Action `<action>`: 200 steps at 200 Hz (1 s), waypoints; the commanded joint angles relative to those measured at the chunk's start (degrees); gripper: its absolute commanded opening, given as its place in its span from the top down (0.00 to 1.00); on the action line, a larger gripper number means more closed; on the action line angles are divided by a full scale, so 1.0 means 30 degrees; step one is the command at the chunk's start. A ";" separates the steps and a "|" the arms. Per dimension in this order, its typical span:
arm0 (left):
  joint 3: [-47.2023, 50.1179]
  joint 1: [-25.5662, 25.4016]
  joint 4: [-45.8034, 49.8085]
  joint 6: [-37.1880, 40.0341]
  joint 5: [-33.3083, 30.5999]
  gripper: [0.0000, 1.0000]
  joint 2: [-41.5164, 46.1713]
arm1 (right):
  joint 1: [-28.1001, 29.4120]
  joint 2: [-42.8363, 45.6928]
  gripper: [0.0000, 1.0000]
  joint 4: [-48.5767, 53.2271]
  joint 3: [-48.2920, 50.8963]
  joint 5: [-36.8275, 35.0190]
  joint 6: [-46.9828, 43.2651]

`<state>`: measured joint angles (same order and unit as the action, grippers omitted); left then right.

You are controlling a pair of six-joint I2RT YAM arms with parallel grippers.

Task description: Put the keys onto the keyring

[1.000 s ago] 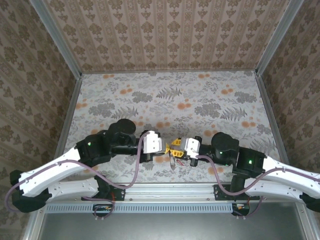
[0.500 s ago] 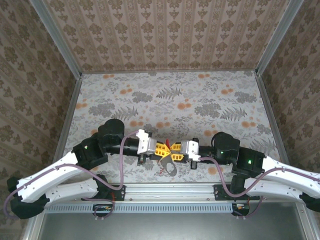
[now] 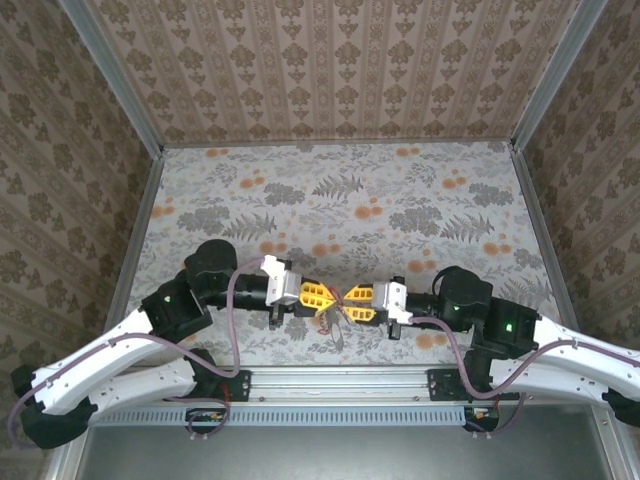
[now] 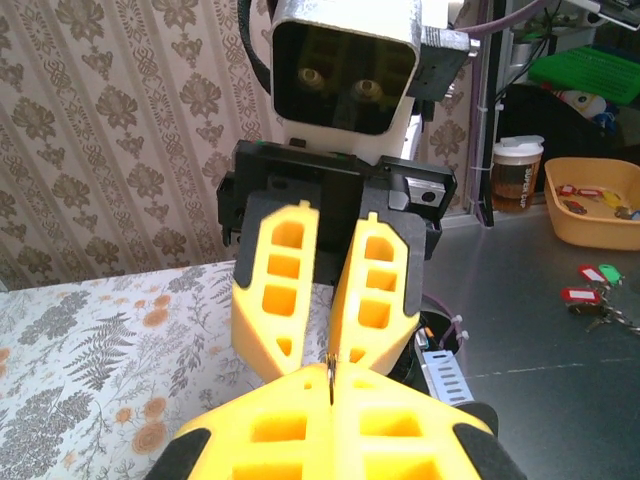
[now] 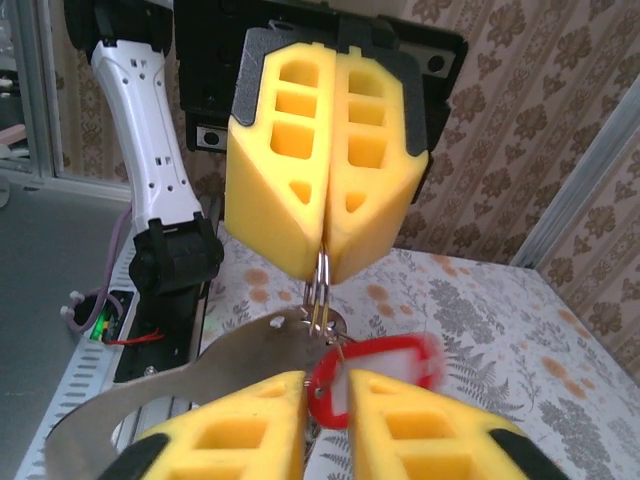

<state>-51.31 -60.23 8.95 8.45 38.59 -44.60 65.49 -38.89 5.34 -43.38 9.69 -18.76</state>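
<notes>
My left gripper (image 3: pixel 331 297) is shut on a thin wire ring (image 5: pixel 320 285), whose edge shows between its pads (image 4: pixel 331 378). From that ring hang the grey metal keyring (image 5: pixel 200 375) and a key with a red plastic head (image 5: pixel 385 362), blurred as it swings. My right gripper (image 3: pixel 351 300) faces the left one tip to tip. Its jaws stand a little apart, and the red head shows through the gap, with nothing pinched (image 5: pixel 330 390). In the top view the keyring (image 3: pixel 336 322) dangles just below the meeting fingertips.
The flowered table (image 3: pixel 340 200) has patterned walls on three sides and an aluminium rail (image 3: pixel 340 385) along the near edge. Off the table stand an orange bowl (image 4: pixel 600 205) with tagged keys, a cup (image 4: pixel 515 170) and loose tagged keys (image 4: pixel 590 290).
Both arms drew slightly apart, the left wrist to the left and the right wrist to the right, and the fingers now meet tip to tip. The hanging keyring turned a little under them.
</notes>
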 commanded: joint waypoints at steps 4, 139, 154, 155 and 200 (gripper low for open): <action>0.0114 0.0309 -0.1234 -0.0692 0.1098 1.00 0.0423 | 0.0071 0.0465 0.70 -0.0659 0.0247 -0.0322 0.0528; 0.0279 0.0560 -0.1057 -0.0841 0.0367 1.00 0.0583 | 0.0080 0.0019 0.70 -0.3491 0.0547 0.0216 0.1481; 0.0168 0.0569 0.0321 -0.0357 -0.1956 1.00 0.0658 | 0.0056 0.0508 0.66 -0.3329 0.0966 -0.1475 0.1794; 0.0154 0.0552 0.0427 -0.0327 -0.2107 1.00 0.0657 | 0.0055 0.0540 0.65 -0.3317 0.1018 -0.1635 0.1827; 0.1144 0.1044 0.2622 -0.0471 -0.6850 1.00 0.1115 | -0.0255 0.2352 0.39 -0.2896 0.3439 -0.7801 0.3455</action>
<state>-49.43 -58.28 12.73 6.85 27.33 -42.63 65.47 -33.87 -3.25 -36.23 -1.85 -11.99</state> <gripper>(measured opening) 0.047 0.559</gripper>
